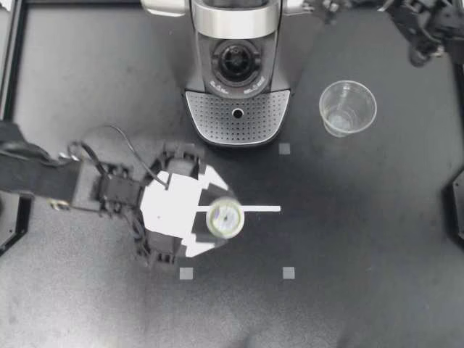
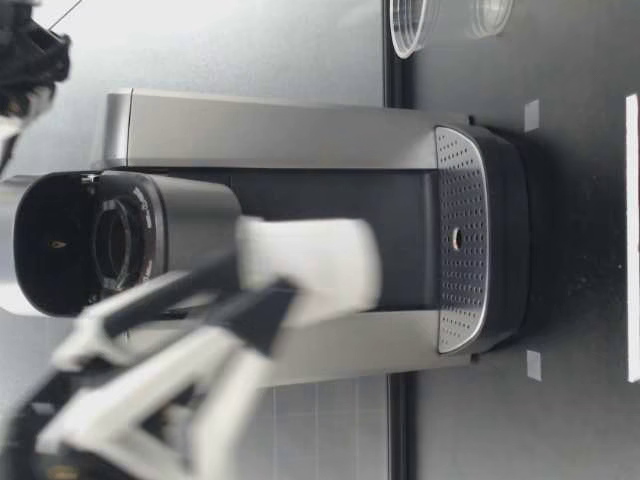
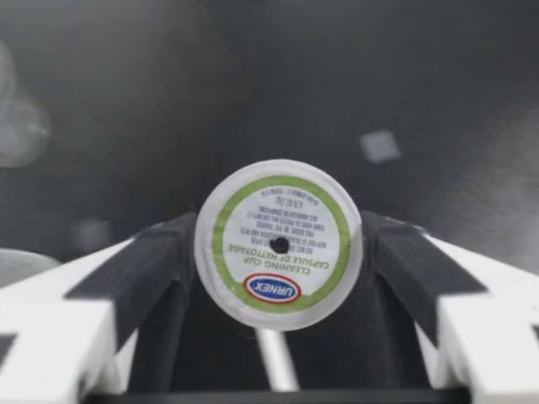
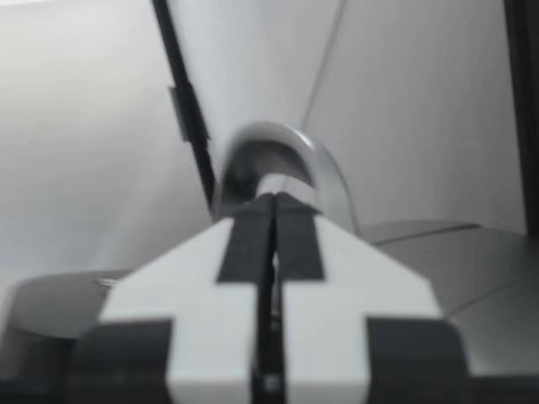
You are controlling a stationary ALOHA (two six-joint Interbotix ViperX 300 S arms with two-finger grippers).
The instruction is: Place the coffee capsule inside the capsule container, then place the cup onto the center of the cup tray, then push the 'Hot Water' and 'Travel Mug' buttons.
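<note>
My left gripper [image 1: 220, 215] is shut on the coffee capsule [image 1: 226, 218], a white cup with a green-ringed foil lid, in front of the coffee machine [image 1: 237, 43]. In the left wrist view the capsule [image 3: 279, 244] sits lid-up, gripped from two sides by the black pads [image 3: 156, 265]. The low view shows the capsule [image 2: 315, 265] held above the table, level with the gap under the brew head. The capsule container [image 1: 235, 61] is open above the perforated cup tray [image 1: 238, 119]. A clear plastic cup [image 1: 348, 107] stands right of the tray. My right gripper [image 4: 271, 210] is shut and holds nothing.
My right arm [image 1: 428, 29] is moving at the back right corner. Small white tape squares [image 1: 284, 148] and a white strip [image 1: 261, 209] mark the black table. The machine's silver lid handle [image 4: 274, 147] lies ahead of the right gripper.
</note>
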